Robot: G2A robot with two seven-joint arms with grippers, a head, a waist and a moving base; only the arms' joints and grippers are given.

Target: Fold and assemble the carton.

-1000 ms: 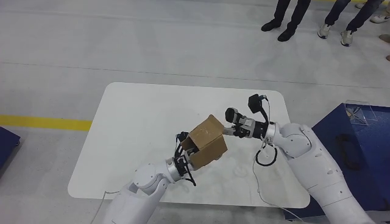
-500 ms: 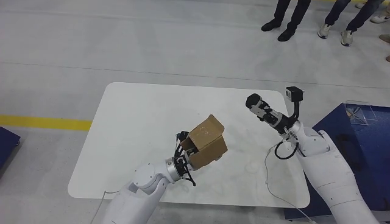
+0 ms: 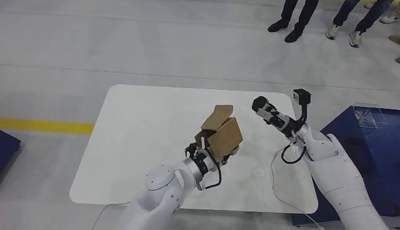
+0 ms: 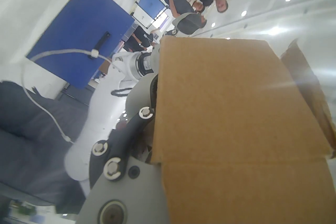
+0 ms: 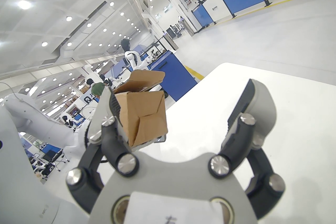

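Observation:
A brown carton (image 3: pixel 220 134) is held tilted above the middle of the white table (image 3: pixel 137 124), one flap standing up at its far end. My left gripper (image 3: pixel 205 155) is shut on the carton's near lower edge. In the left wrist view the carton (image 4: pixel 231 117) covers one side, with a grey finger (image 4: pixel 131 130) pressed against its wall. My right gripper (image 3: pixel 258 104) hangs open to the right of the carton, apart from it. In the right wrist view the right gripper (image 5: pixel 181 101) has nothing in it, and the carton (image 5: pixel 143 114) shows beyond one finger with its folded end facing me.
A blue cabinet (image 3: pixel 369 136) stands close to the table's right edge. The left and far parts of the tabletop (image 5: pixel 275 78) are bare. People stand on the floor far behind the table.
My right gripper has drawn back from the carton to the right and lifted. The left arm has carried the carton a little right and turned it, so a flap now stands up.

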